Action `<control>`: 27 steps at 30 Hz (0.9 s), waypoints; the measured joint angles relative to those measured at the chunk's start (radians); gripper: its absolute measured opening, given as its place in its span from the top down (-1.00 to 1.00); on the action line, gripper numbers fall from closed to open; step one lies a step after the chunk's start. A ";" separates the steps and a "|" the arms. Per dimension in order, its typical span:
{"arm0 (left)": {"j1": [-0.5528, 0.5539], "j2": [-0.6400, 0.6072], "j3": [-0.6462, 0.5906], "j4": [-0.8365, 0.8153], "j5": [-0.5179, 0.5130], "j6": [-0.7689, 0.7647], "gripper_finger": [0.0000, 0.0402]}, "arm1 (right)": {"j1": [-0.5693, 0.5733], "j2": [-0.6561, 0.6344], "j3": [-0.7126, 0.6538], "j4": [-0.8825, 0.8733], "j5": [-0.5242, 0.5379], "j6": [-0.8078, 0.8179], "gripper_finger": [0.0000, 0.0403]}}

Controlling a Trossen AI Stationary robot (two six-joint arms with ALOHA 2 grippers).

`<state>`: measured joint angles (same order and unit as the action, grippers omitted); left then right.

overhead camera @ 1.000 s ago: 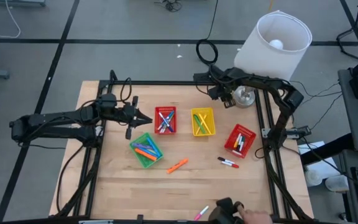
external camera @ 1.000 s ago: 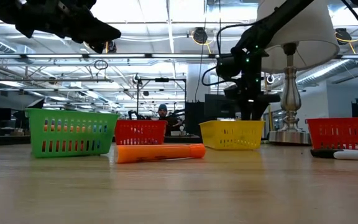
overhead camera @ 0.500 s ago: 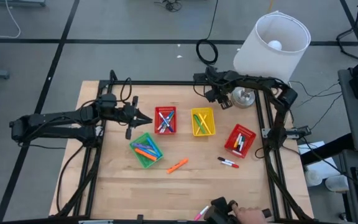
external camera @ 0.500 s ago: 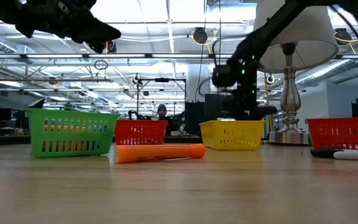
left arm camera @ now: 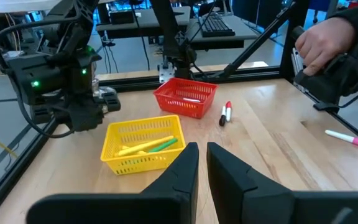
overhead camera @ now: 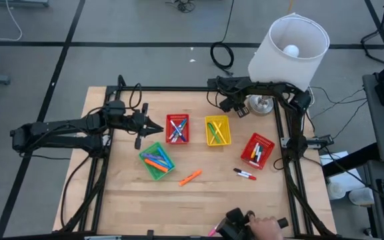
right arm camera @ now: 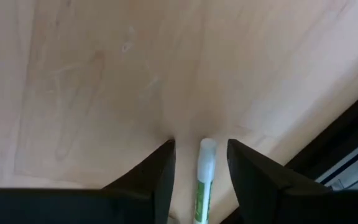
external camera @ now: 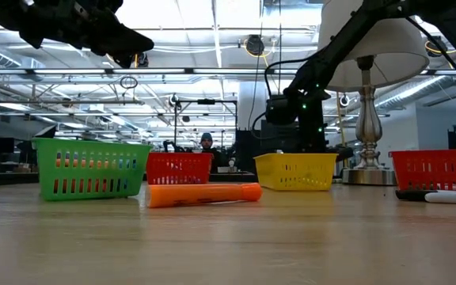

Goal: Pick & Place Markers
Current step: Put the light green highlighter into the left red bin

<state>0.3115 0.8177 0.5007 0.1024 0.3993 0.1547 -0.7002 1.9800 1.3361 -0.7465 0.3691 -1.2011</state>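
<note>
Wooden worktop (overhead camera: 125, 200): four mesh baskets and five loose markers are counted.

Two red baskets (overhead camera: 177, 129) (overhead camera: 257, 151), one yellow basket (overhead camera: 217, 130) and one green basket (overhead camera: 157, 160) each hold several markers. An orange marker (overhead camera: 190, 177), a red-capped white marker (overhead camera: 245, 175), a black-capped white marker and a pink marker (left arm camera: 352, 139) lie loose. No writing can be read. The left tool (overhead camera: 155, 127) is held extended beside the first red basket, fingers slightly parted. The right tool (overhead camera: 225, 103) is lowered at the far edge, fingers parted around a green-and-white marker (right arm camera: 204, 177); contact cannot be told. A person's hand (overhead camera: 267, 230) is seen at the near edge.
</note>
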 joint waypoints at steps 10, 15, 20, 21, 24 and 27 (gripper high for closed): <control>0.000 0.000 0.000 0.000 0.000 -0.004 0.79 | -0.006 0.002 -0.001 -0.023 0.015 0.010 0.71; 0.000 0.000 0.000 -0.001 0.000 -0.016 0.79 | -0.022 0.003 -0.001 -0.013 0.014 0.003 0.87; 0.000 0.000 0.000 -0.002 0.001 -0.019 0.79 | -0.016 0.003 -0.002 0.011 -0.016 -0.019 0.96; 0.000 0.000 0.000 -0.002 0.001 -0.019 0.79 | -0.009 0.003 -0.002 0.019 -0.019 -0.024 0.96; 0.000 0.000 0.000 -0.002 0.001 -0.020 0.79 | 0.032 0.003 -0.002 0.057 -0.023 -0.046 0.96; 0.000 0.000 0.000 -0.002 0.001 -0.020 0.79 | 0.078 0.004 -0.002 0.112 -0.031 -0.049 0.96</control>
<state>0.3115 0.8177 0.5003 0.1009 0.4000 0.1346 -0.6221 1.9842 1.3338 -0.6348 0.3376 -1.2501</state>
